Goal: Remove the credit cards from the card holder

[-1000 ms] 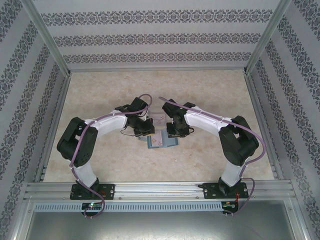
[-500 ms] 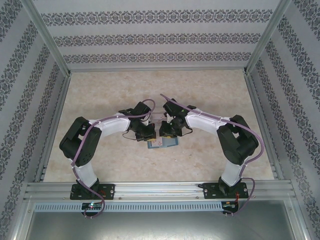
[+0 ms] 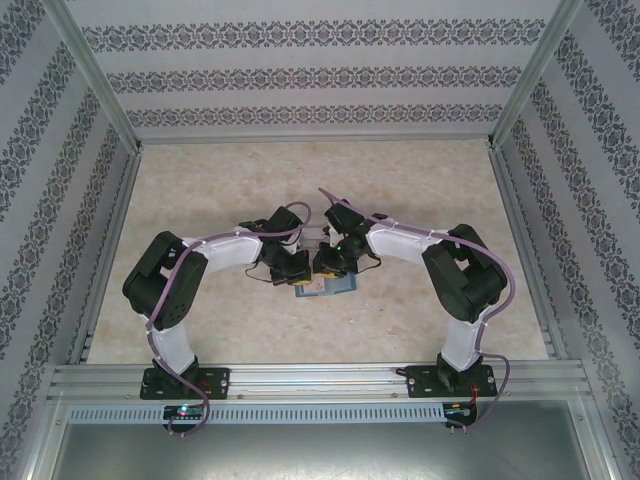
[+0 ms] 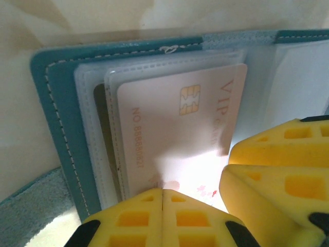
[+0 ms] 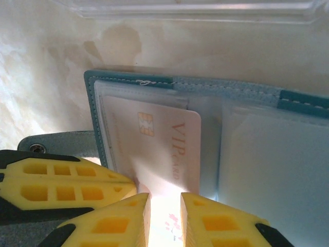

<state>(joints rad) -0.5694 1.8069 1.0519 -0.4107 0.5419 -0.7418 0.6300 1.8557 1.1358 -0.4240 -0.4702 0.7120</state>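
The card holder (image 3: pixel 330 287) lies open on the table, teal with clear inner sleeves (image 4: pixel 51 113) (image 5: pixel 288 98). A pale pink credit card (image 4: pixel 175 134) (image 5: pixel 164 139) with a gold chip and "VIP card" lettering sticks partway out of a left-hand sleeve. A dark card (image 4: pixel 101 128) sits behind it. My left gripper (image 4: pixel 163 191) (image 3: pixel 297 268) is shut, its tips at the pink card's left side. My right gripper (image 5: pixel 165 198) (image 3: pixel 328 262) stands open just beside it, its fingers (image 4: pixel 277 170) over the card's middle. The left fingers (image 5: pixel 61 180) touch the right ones.
A clear plastic tray (image 5: pixel 195 10) (image 3: pixel 316 236) lies just beyond the wallet. The wallet's grey-teal strap with a snap (image 5: pixel 36 148) sticks out to the left. Patterned walls enclose the beige table (image 3: pixel 200 180) on three sides.
Both arms have drawn together and come down over the open wallet. The right gripper has shifted left to meet the left one at the pink card.
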